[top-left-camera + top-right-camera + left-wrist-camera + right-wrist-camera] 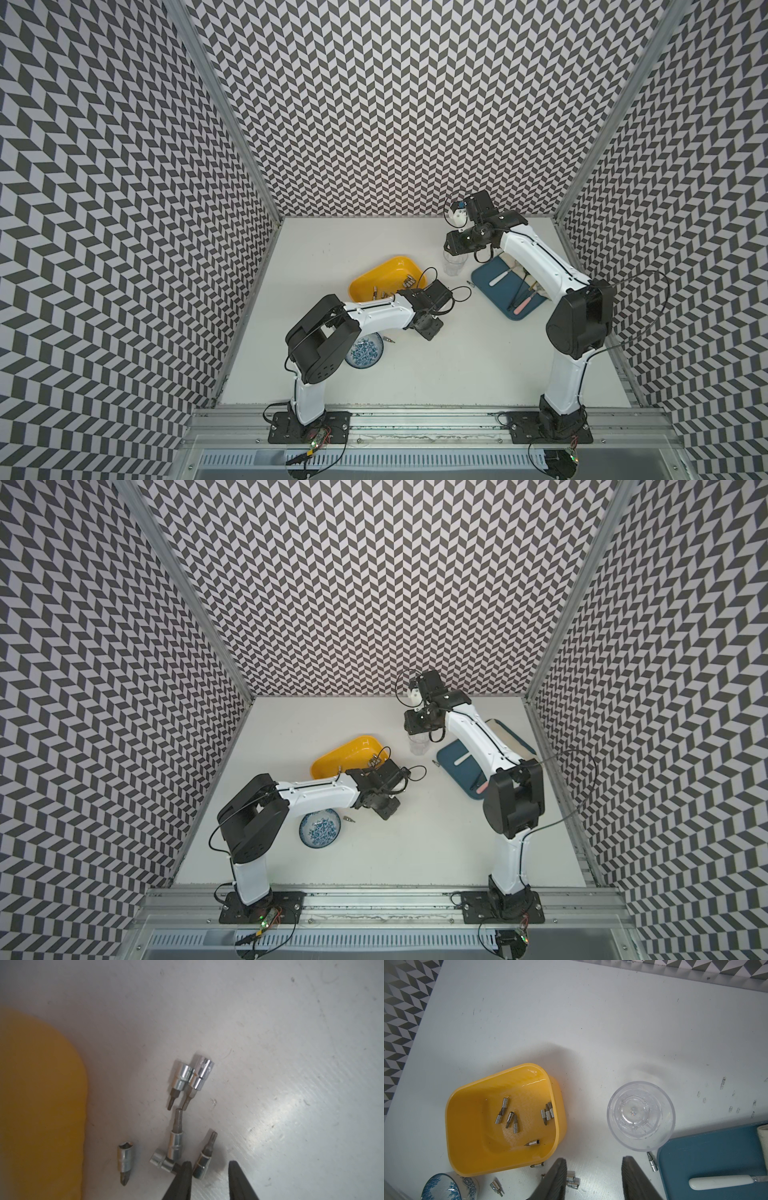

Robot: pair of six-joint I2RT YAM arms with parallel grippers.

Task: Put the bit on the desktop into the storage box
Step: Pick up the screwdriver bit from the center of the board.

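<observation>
A: Top view first: where's the left gripper [430,330]?
B: Low over the bench [415,374], just beside the yellow storage box [374,278].
A: Left wrist view?
B: 6 bits [175,1140] lie loose. The jaws are apart and unclenched, with the nearest bit [202,1161] between them, off-centre. Centre it, then pinch its chrome collar squarely.
A: Right wrist view?
B: The right gripper [593,1162] gapes empty near the clear cup [640,1115]; leave it parked.

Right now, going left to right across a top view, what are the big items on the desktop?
yellow storage box → clear glass → dark-blue board. The patterned bowl is left out because it sits within the box's span.
</observation>
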